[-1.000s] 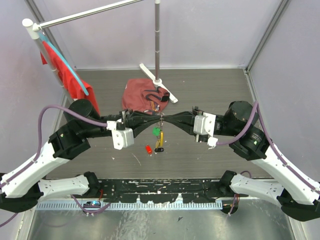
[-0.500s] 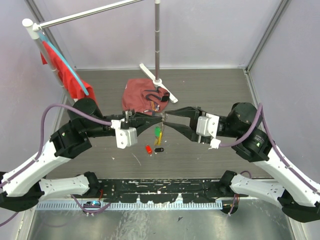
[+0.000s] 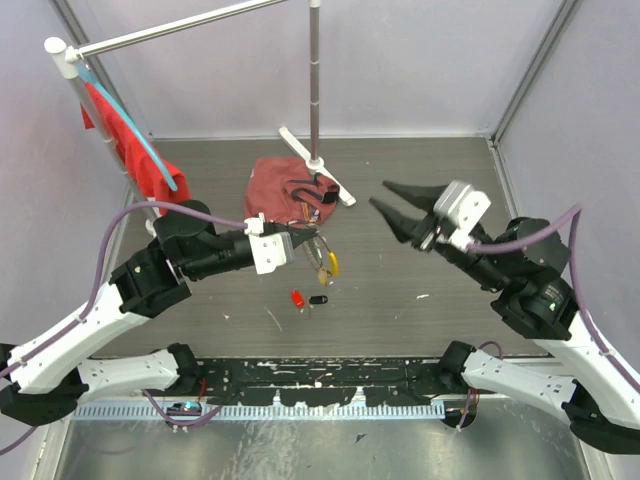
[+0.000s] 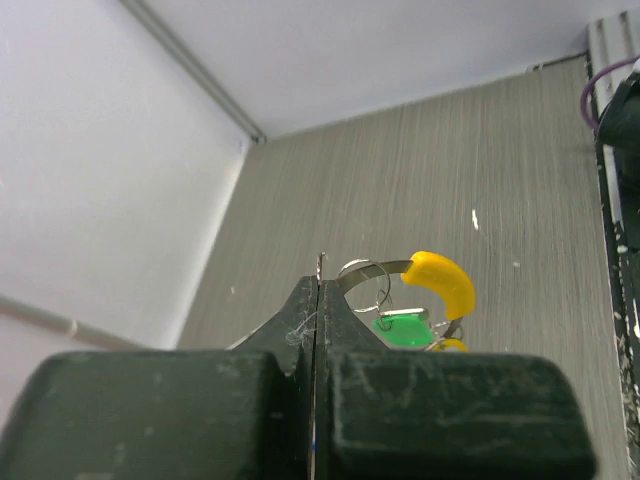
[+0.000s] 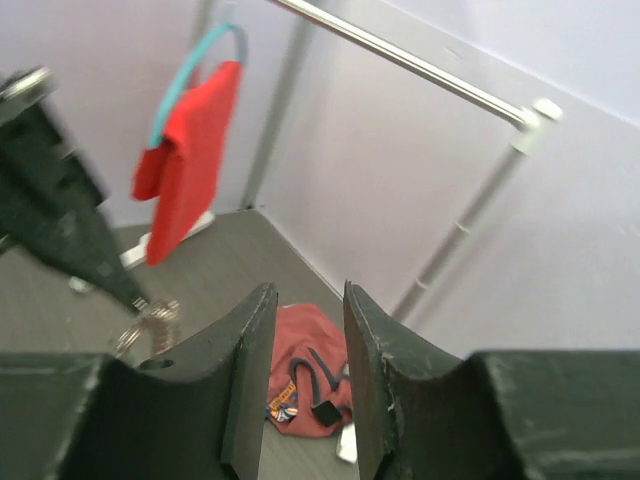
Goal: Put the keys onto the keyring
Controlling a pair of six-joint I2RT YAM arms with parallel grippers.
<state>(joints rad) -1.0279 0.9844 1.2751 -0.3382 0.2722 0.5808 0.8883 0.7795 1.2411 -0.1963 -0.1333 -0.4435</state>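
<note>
Table: grey wood-grain top (image 3: 400, 300) between pale walls.
Loose bits: a red piece (image 3: 297, 298) and a black piece (image 3: 318, 299) lie side by side on the table, nearest the arm bases; too small to identify.
Left gripper (image 4: 320, 292): jaws pressed together, pinching the keyring (image 4: 362, 270) at their tip, above the table.
Keyring: hangs from the left gripper, with a yellow key (image 4: 440, 282) and a green key (image 4: 402, 328) on it.
Right gripper (image 3: 380, 195): jaws partly apart, holding nothing, raised well to the right of the keyring.
Behind: red bag (image 3: 278, 188) on the table just beside the stand (image 3: 315, 90); red cloth (image 3: 130, 150) hangs far left.
</note>
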